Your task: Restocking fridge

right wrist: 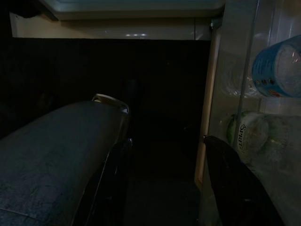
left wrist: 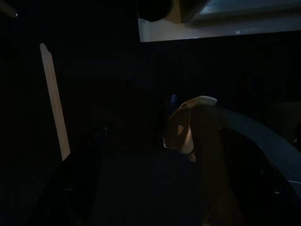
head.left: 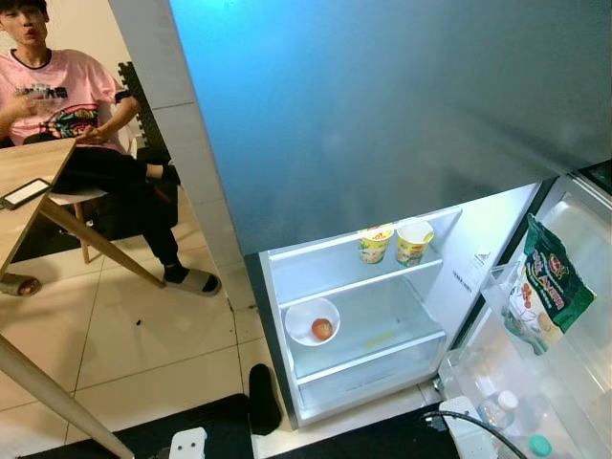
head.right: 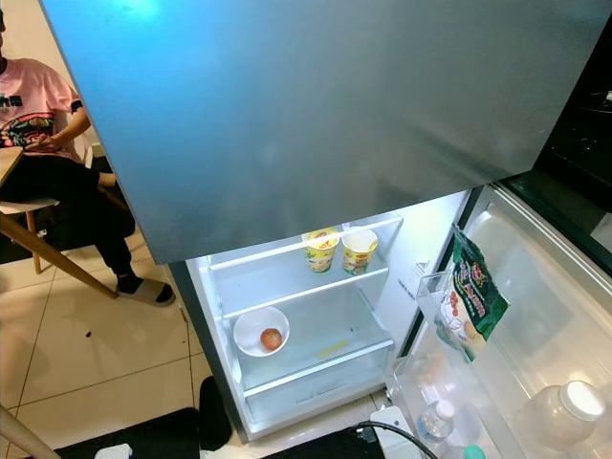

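both grippers hang low in shade. the right gripper (right wrist: 160,155) shows two dark fingers set wide apart with nothing between them, beside the open fridge door (head.right: 564,287), where bottles (right wrist: 277,66) stand behind the clear rail. the left gripper (left wrist: 146,165) is very dark; whether its fingers are wide or narrow cannot be told.

fridge (head.left: 382,124): the upper door is closed and the lower compartment is open and lit. the lower door stands swung out on the robot's right.

person (head.left: 67,105): seated on a chair at a wooden table (head.left: 29,182), on the robot's left, well apart from the fridge. a phone (head.left: 25,192) lies on the table.

door shelf: a green snack bag (head.left: 540,287) stands upright in the upper rail; bottles with white and teal caps sit in the lower rail.

upper shelf: two cups (head.left: 394,242) stand side by side near the front.

lower shelf: a white bowl (head.left: 308,316) holds one small red fruit (head.left: 323,329), towards the left side
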{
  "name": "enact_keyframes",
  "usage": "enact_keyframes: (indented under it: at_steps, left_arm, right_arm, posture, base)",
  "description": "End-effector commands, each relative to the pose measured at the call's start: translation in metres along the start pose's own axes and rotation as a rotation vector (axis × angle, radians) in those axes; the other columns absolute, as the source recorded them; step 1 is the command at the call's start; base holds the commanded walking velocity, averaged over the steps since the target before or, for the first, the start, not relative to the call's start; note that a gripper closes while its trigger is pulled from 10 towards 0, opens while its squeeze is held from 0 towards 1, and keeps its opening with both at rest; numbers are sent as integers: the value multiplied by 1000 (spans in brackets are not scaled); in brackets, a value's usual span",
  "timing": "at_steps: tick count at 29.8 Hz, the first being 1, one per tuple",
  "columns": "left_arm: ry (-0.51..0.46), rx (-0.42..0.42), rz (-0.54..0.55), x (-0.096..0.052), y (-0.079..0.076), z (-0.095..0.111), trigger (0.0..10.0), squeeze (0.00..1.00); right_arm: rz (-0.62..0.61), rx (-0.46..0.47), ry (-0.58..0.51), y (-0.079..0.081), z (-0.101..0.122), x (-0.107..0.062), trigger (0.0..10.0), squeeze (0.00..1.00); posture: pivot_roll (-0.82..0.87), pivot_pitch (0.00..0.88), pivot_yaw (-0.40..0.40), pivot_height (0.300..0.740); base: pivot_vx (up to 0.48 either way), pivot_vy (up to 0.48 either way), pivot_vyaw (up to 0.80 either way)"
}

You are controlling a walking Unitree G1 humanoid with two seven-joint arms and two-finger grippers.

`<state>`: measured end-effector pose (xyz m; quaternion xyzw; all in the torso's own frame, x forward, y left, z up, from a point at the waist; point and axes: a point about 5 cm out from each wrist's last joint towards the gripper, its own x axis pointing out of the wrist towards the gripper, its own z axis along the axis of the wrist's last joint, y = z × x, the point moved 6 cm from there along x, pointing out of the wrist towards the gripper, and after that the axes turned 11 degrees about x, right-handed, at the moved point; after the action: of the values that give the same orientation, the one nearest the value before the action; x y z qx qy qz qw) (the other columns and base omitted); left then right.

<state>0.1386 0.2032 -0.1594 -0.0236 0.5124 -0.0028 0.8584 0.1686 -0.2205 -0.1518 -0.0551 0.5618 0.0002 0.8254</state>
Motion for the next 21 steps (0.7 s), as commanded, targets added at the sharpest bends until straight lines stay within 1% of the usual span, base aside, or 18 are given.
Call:
enact_keyframes:
  at_steps: [1, 4, 21]
  left_arm:
    - [18, 5, -9, 0, -4, -5, 10000, 0]
    - [20, 7, -10, 0, -4, -6, 10000, 0]
    - [20, 8, -14, 0, -4, -5, 10000, 0]
  right_arm:
    - [4, -8, 0, 0, 2, 0, 10000, 0]
    - [4, -10, -2, 0, 3, 0, 10000, 0]
    - [7, -9, 0, 1, 3, 0, 10000, 0]
  posture:
    - [-7, 0, 13, 740]
    - [-7, 0, 14, 740]
    - [-6, 0, 15, 740]
  base:
    - [-334, 0, 0]
    - [-351, 0, 0]
    - [-480, 0, 0]
